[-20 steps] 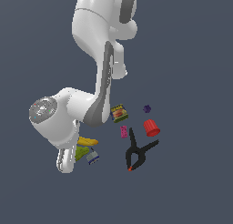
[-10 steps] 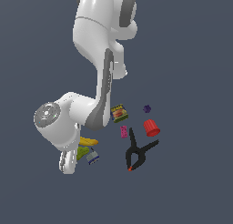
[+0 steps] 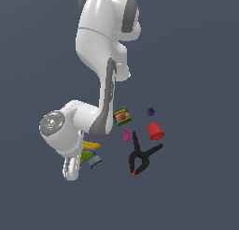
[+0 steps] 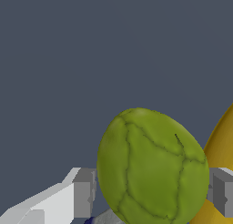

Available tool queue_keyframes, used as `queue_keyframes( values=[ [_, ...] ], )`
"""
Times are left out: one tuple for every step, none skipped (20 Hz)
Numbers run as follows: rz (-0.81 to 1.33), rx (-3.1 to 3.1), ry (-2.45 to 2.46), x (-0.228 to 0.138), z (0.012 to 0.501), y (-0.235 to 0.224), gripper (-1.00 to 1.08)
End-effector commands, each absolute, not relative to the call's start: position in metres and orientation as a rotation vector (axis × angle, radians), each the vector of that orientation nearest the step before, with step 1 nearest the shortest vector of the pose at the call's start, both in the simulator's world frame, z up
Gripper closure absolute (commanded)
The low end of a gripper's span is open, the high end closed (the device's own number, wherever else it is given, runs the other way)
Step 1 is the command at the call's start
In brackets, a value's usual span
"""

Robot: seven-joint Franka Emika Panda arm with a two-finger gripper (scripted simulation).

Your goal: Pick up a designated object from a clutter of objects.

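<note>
Gripper [image 4: 150, 193]: one grey finger pad [image 4: 84, 193] on each flank of the small olive-green, lumpy pear-shaped fruit [image 4: 152, 168], jaws spread about as wide as the fruit. Whether the pads touch the skin I cannot tell; at most a sliver of gap on either side.

Handling, as a judgement: rounded, firm-looking body, probably light, skin smooth between the ridges, so it may roll or squirt out of a pinch set off-centre. Best hold is across the broadest part of the belly, pads opposite each other, as they stand now.

Looks: dull olive, faceted with darker vein-like creases, fat oval from the wrist view.

Outward: long yellow banana [image 3: 91, 145] just beside the fruit, small grey-blue padlock-like item [image 3: 95, 161] near. In the exterior view the arm hides most of the fruit, a green sliver showing under the wrist. Black clamp [image 3: 140, 156], red cup [image 3: 155, 131], pink block [image 3: 126, 135], meat can [image 3: 122, 116] and purple piece [image 3: 150, 111] lie toward the exterior view's right, well apart.
</note>
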State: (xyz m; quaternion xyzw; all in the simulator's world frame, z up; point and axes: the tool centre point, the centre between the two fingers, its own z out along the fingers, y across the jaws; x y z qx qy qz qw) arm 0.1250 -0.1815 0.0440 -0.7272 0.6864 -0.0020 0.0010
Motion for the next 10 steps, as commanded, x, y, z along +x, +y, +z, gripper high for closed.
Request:
queue_keyframes(
  values=[
    [0.000,-2.285,2.155,0.1239,0.0409,-0.1804,1.08],
    [0.000,-2.285,2.155,0.1239,0.0409,-0.1804,1.08],
    [0.000,-2.285,2.155,0.1239,0.0409,-0.1804,1.08],
    [0.000,-2.285,2.155,0.1239,0.0409,-0.1804,1.08],
    [0.000,-2.285,2.155,0.1239,0.0409,-0.1804,1.08],
    [0.000,-2.285,2.155,0.1239,0.0409,-0.1804,1.08],
    [0.000,-2.285,2.155,0.1239,0.0409,-0.1804,1.08],
    [0.000,-2.285,2.155,0.1239,0.0409,-0.1804,1.08],
    [0.000,-2.285,2.155,0.1239,0.0409,-0.1804,1.08],
    [-0.007,-2.283,2.155,0.1254,0.0440,-0.1815,1.08]
  ],
)
